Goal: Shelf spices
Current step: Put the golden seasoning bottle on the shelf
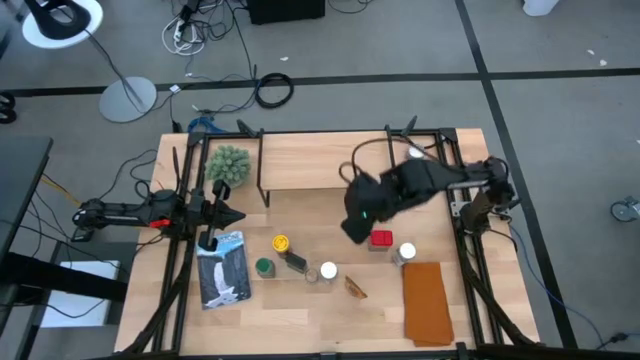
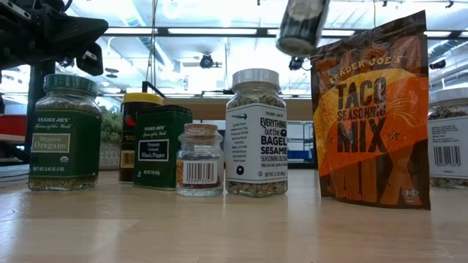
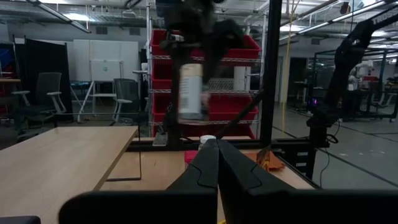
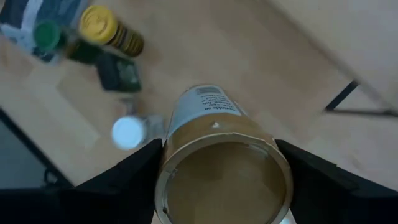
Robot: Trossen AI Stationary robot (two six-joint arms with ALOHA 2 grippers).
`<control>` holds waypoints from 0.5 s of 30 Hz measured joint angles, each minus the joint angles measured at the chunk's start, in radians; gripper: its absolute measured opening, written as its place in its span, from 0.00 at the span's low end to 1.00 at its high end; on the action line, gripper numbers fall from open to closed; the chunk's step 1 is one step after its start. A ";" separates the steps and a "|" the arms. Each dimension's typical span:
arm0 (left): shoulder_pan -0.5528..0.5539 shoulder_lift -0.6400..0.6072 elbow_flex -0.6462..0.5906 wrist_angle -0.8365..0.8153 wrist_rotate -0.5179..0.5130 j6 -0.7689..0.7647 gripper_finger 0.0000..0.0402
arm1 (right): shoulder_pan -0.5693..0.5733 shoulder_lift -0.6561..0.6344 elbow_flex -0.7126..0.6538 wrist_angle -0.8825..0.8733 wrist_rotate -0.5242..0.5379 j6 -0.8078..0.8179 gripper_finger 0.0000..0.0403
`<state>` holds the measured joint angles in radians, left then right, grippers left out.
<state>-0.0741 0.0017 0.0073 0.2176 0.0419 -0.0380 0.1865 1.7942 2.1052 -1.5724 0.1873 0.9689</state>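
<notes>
I am a two-armed robot at a wooden table, putting spice containers onto a low shelf (image 1: 305, 160) with a light wood top and thin black legs, at the far side of the table.

My right gripper (image 1: 358, 222) holds a tan cylindrical jar (image 4: 214, 158) in the air above the table, near the shelf's front edge. The fingers (image 4: 127, 171) stand wide apart, one on each side of the jar's body. In my right wrist view I look down the jar at its round end, the tabletop below it. I judge it is lifted this high so it clears the standing jars and the shelf's edge on the way over.

My left gripper (image 3: 217, 163) rests at the table's left side, fingers closed together and holding nothing, clear of the working arm.

On the table in front of the shelf wait the other spices: a yellow-lidded jar (image 1: 281, 243), a green-lidded jar (image 1: 264, 266), a dark green pepper tin (image 2: 161, 147), a white-lidded jar (image 1: 328, 270), a red tin (image 1: 381, 239), another white-lidded jar (image 1: 406, 252) and an orange seasoning packet (image 2: 371, 113). The shelf top looks bare, so I judge the work is at an early stage.
</notes>
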 joint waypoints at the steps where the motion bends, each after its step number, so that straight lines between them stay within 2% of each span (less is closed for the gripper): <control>1: 0.000 0.000 0.000 0.000 0.000 0.000 0.01 | -0.028 -0.001 0.000 0.000 -0.002 -0.034 0.68; 10: 0.000 0.000 0.000 0.000 0.000 0.000 0.01 | -0.315 -0.001 0.000 0.001 -0.058 -0.372 0.68; 15: 0.000 0.000 0.000 0.000 0.000 0.000 0.01 | -0.454 -0.001 0.000 0.001 -0.087 -0.502 0.68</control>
<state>-0.0742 0.0017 0.0074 0.2176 0.0418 -0.0380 -0.2674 1.7931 2.1052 -1.5715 0.1006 0.4672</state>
